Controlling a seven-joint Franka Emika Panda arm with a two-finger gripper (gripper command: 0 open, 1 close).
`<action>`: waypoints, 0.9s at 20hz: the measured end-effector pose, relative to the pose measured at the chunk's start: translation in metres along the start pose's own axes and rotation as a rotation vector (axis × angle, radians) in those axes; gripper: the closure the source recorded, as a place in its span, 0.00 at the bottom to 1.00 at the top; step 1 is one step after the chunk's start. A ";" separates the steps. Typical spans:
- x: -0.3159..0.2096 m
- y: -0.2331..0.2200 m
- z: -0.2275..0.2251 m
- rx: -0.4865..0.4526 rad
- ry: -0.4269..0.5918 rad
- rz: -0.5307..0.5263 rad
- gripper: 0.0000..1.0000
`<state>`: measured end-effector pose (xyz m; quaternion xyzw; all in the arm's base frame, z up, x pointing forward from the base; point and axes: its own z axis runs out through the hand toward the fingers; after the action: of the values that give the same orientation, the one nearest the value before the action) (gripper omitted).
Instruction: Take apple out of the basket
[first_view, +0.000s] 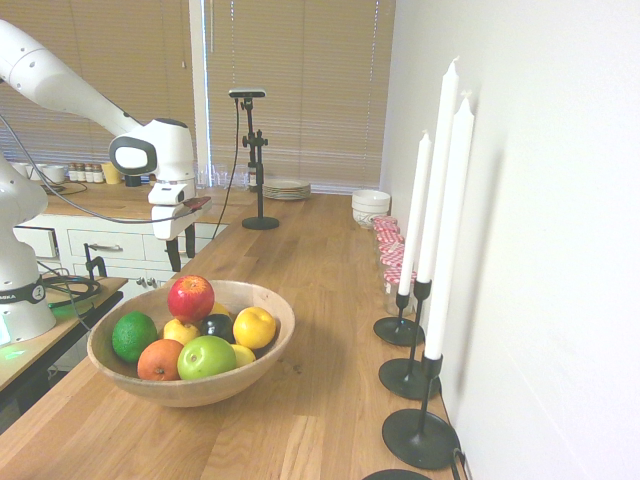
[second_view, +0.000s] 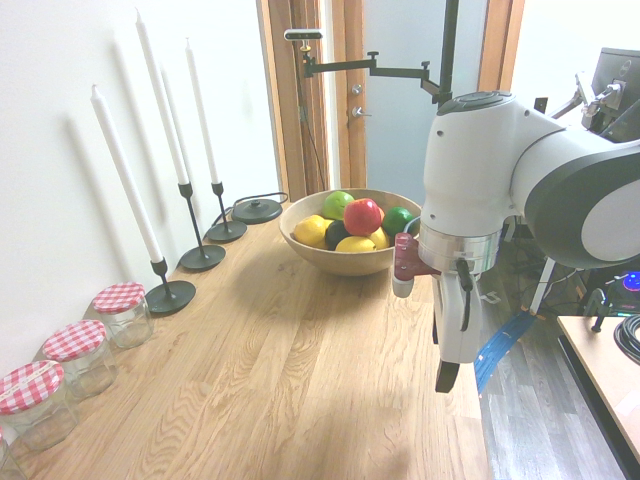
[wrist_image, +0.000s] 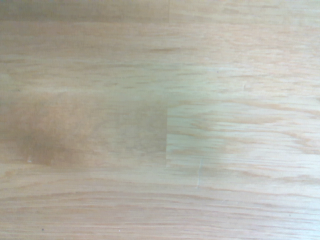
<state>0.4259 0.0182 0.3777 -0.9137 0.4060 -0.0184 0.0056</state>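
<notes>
The spread, unloaded hand hangs by the desk's open long edge; reaching the red apple, atop the fruit in the wooden bowl near that edge, comes next, probably from above; the first exterior view shows an orange, the second doesn't

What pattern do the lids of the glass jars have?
Red-and-white checks, best in the second exterior view.

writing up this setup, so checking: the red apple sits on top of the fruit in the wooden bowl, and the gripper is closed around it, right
Not quite: the gripper isn't around the apple; it hangs open, apart from the bowl, as the first exterior view shows. The red apple does sit on top of the fruit.
</notes>
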 end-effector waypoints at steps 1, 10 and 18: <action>0.000 0.000 0.000 -0.001 -0.001 0.000 0.00; 0.065 0.007 -0.095 0.043 0.066 0.041 0.00; 0.165 0.072 -0.151 0.061 0.113 0.137 0.00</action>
<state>0.4770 -0.1514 0.5317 -0.8807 0.4664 -0.0818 0.0118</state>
